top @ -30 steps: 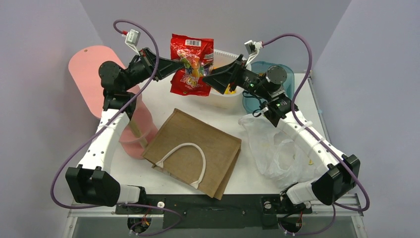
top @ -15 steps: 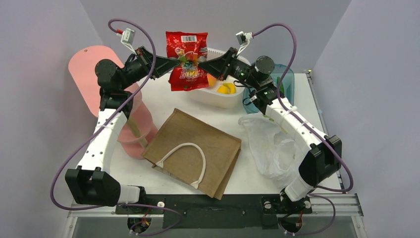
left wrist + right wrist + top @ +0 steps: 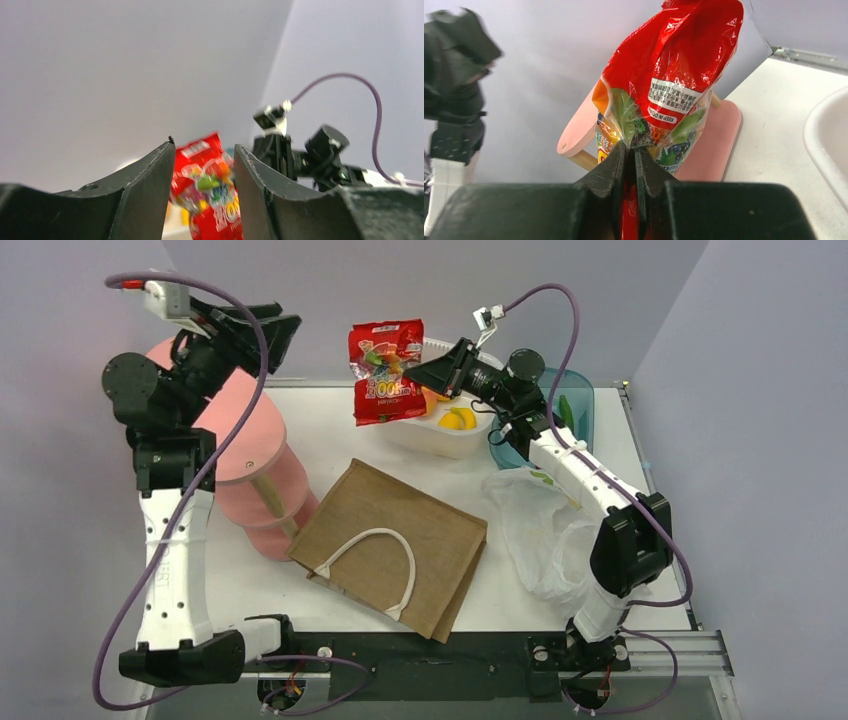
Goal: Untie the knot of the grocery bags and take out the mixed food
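Left gripper (image 3: 204, 148) hangs high over the pink stand (image 3: 235, 440), its 2 fingers parted, nothing between them. Next along, a red snack packet (image 3: 388, 370) dangles in the air by the left rim of the white tub (image 3: 440, 445), pinched at 1 edge by the right gripper (image 3: 630, 150), clamped tight on the foil. I'd say lower it well inside the rim before letting go, or it flops out. At far right, the grocery bag (image 3: 540, 540) lies slack on the table.
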`<state>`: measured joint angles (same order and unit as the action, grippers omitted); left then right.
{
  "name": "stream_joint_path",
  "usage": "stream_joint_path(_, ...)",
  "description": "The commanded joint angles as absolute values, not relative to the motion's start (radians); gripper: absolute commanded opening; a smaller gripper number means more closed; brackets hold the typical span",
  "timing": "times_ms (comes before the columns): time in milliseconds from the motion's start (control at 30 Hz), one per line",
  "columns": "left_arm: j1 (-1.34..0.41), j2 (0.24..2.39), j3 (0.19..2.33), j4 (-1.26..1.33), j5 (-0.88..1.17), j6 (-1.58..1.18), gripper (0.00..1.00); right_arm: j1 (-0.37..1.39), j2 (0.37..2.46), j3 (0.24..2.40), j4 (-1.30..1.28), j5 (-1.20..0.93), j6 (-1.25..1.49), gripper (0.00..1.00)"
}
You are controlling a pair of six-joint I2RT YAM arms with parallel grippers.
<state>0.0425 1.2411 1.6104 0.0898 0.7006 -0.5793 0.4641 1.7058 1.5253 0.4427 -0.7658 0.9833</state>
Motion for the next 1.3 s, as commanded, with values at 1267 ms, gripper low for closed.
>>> stream_joint_path(1267, 0.198, 1.072, 1.611, -0.170, 0.407, -0.333, 0.46, 0.843, 2.329, 2.061, 0.809, -0.788, 1.270, 0.00)
